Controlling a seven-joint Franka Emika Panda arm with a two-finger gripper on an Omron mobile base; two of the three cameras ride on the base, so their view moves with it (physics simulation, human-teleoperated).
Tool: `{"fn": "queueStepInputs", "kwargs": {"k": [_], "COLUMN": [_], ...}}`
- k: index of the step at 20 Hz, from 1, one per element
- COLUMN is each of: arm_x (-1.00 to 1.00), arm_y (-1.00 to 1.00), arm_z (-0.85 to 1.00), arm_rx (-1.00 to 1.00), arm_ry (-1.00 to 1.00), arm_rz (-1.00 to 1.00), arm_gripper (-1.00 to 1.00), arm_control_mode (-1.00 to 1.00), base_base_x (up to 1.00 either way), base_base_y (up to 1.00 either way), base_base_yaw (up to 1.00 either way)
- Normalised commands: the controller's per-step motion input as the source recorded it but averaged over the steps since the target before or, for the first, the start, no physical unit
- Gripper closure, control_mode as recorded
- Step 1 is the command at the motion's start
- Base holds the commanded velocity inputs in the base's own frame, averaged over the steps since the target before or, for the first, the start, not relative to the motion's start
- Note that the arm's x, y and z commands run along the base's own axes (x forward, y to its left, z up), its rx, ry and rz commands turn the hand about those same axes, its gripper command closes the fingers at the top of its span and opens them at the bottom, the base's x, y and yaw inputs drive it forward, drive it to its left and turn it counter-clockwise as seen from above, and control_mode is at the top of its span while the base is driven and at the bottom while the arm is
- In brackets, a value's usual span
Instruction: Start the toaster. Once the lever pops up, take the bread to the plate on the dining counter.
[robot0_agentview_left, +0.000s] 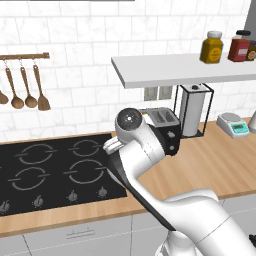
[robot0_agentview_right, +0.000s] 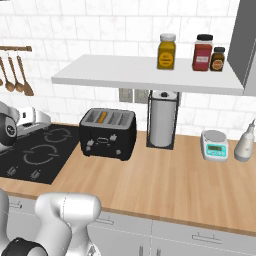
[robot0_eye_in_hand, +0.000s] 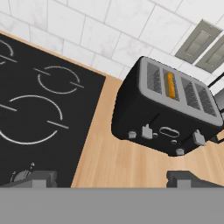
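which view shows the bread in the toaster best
The hand view: the bread shows close-up as an orange strip in a toaster slot. The right base view shows it smaller; in the left base view the arm partly covers the toaster.

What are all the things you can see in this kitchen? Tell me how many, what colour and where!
toaster: one, black with silvery top, on the wood counter right of the hob
bread: one slice, golden edge showing, down in a toaster slot
hob: one, black, set in the counter on the left
wooden spoons: several, brown, hanging on a wall rail
paper towel roll: one, white, in a black stand under the shelf
jars: three, one yellow, one red, one dark, on the white shelf
kitchen scale: one, pale with green display, right on the counter
gripper: one, dark fingertips apart, facing the toaster
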Motion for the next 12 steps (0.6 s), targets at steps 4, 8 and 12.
{"fn": "queueStepInputs", "kwargs": {"k": [4, 8, 12], "arm_x": [0.00, 0.00, 0.00], "arm_y": [0.00, 0.00, 0.00], "arm_z": [0.00, 0.00, 0.00], "arm_rx": [0.00, 0.00, 0.00], "arm_ry": [0.00, 0.00, 0.00], "arm_rz": [0.00, 0.00, 0.00], "arm_gripper": [-1.00, -1.00, -1.00], "arm_control_mode": [-1.00, -1.00, -1.00], "base_base_x": [0.00, 0.00, 0.00], "base_base_y": [0.00, 0.00, 0.00], "base_base_yaw": [0.00, 0.00, 0.00]}}
